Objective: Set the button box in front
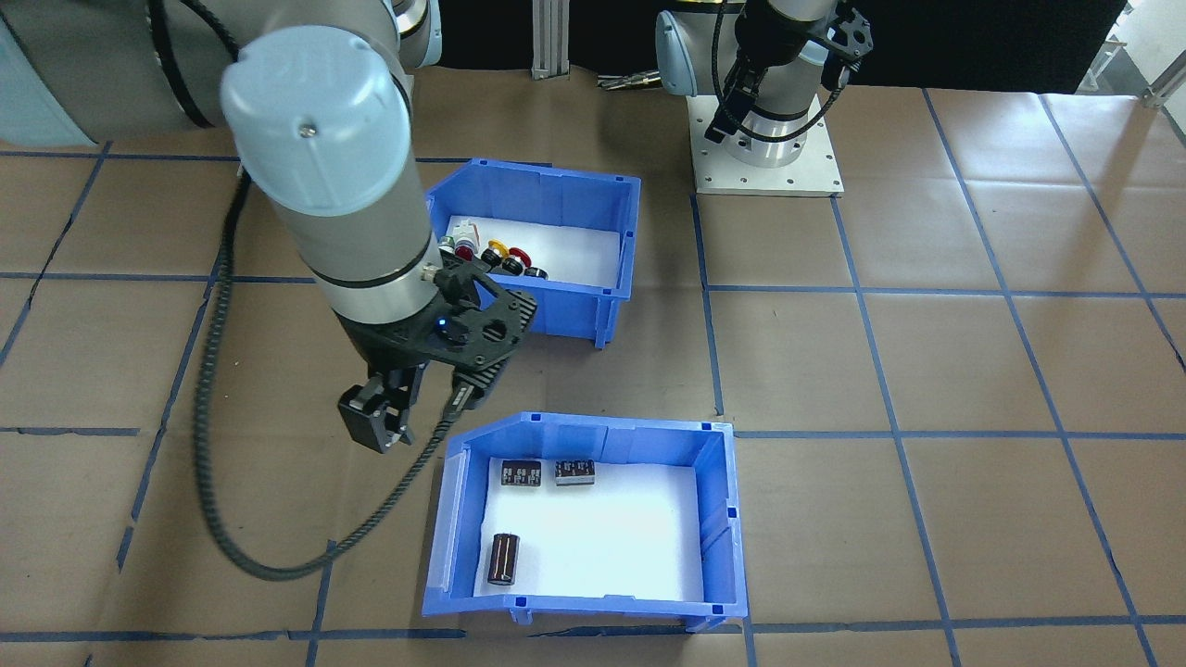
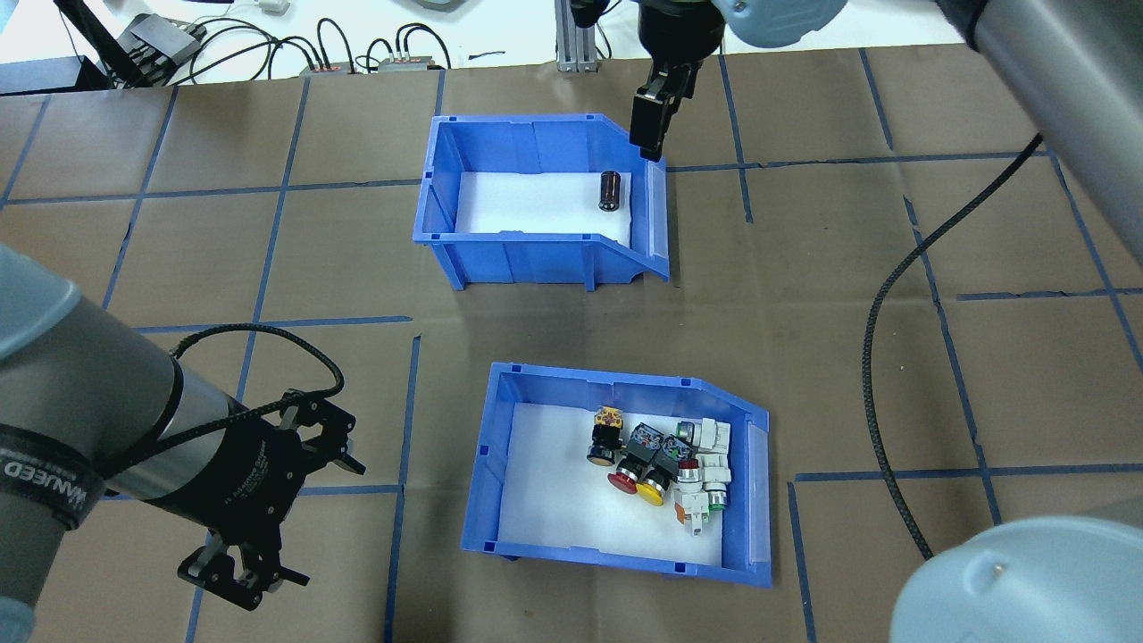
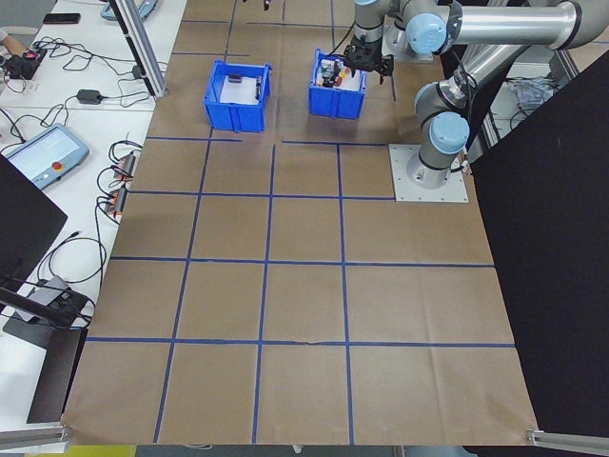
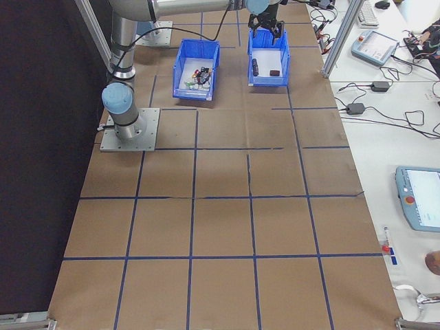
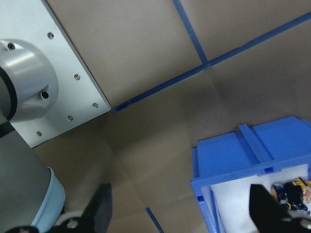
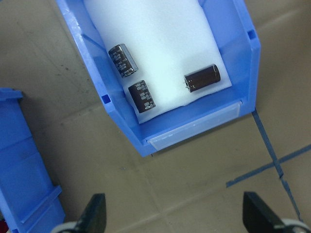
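Note:
The button box point(image 2: 487, 487), a blue bin with a white liner, sits near the robot's side with several push buttons point(image 2: 656, 460) piled by its sloped lip; it also shows in the front-facing view point(image 1: 565, 310). A like blue bin point(image 2: 527, 254) holding dark capacitors point(image 2: 610, 190) stands farther out. My right gripper point(image 2: 647, 134) hovers open and empty beside that far bin's lip, with the bin point(image 6: 99, 85) below it in the right wrist view. My left gripper point(image 2: 237, 585) hangs open and empty well to the left of the button box, whose corner point(image 5: 243, 155) shows in the left wrist view.
The left arm's grey base plate point(image 1: 767, 167) lies close behind the button box. The right arm's black cable point(image 2: 880, 357) loops over the table on the right. Blue tape lines grid the brown paper. Cables and devices point(image 2: 357, 54) lie past the far edge.

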